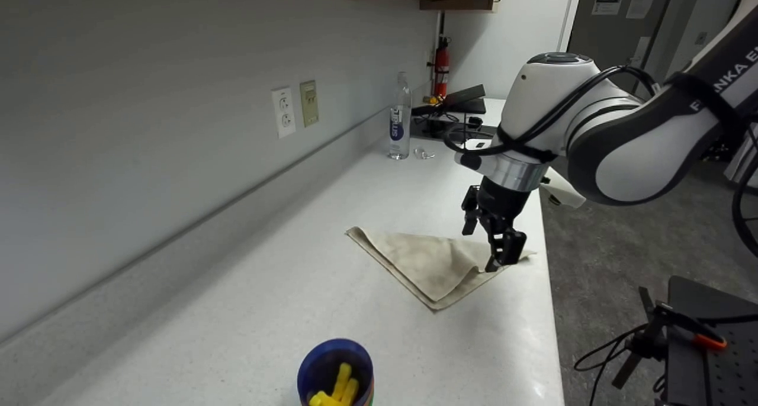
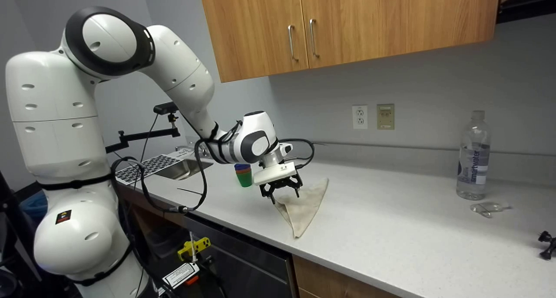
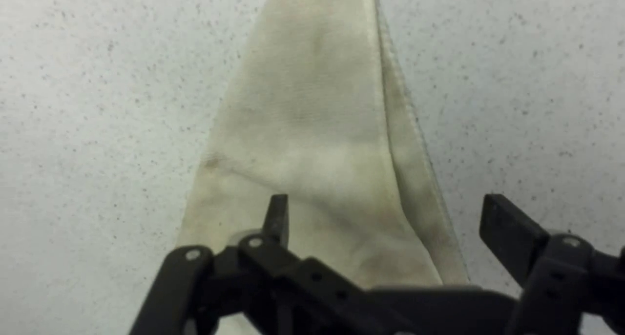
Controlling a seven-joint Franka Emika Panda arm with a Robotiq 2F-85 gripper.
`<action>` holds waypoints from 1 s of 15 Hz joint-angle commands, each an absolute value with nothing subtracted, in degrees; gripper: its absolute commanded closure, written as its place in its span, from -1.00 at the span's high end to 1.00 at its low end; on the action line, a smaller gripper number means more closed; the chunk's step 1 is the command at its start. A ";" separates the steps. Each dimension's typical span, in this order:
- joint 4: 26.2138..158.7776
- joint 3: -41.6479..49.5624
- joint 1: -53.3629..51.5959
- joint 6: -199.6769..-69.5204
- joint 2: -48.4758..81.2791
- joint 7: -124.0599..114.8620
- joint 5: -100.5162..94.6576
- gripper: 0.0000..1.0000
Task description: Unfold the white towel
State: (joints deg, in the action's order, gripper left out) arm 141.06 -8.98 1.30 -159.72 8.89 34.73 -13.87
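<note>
The white towel (image 1: 423, 264) lies on the counter, folded over into a rough triangle. Its upper layer stops a little short of the lower one, so a strip of the under layer shows along one edge in the wrist view. Above the cloth (image 3: 302, 105) is my gripper (image 3: 385, 198), jaws spread wide with nothing held between them. One of its fingers (image 3: 277, 213) is over the towel; the opposite one is past the towel's edge, over bare counter. In both exterior views the gripper (image 1: 479, 249) (image 2: 285, 197) points down at the towel (image 2: 306, 204); neither fingertip touches it.
A blue cup (image 1: 335, 348) with yellow pieces inside stands on the counter (image 1: 237, 311). Farther along are a water bottle (image 2: 473, 159) and a small clear item (image 2: 488, 208) near the wall. A wooden cabinet (image 2: 260, 28) hangs overhead. The counter's open edge runs close to the towel.
</note>
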 commanded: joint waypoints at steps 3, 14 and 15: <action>142.39 -5.03 -1.15 -162.49 9.42 29.86 -22.50 1.00; 141.77 -1.98 -3.73 -169.67 12.66 20.64 -33.00 1.00; 141.59 -0.89 -4.36 -170.02 12.72 19.13 -35.32 1.00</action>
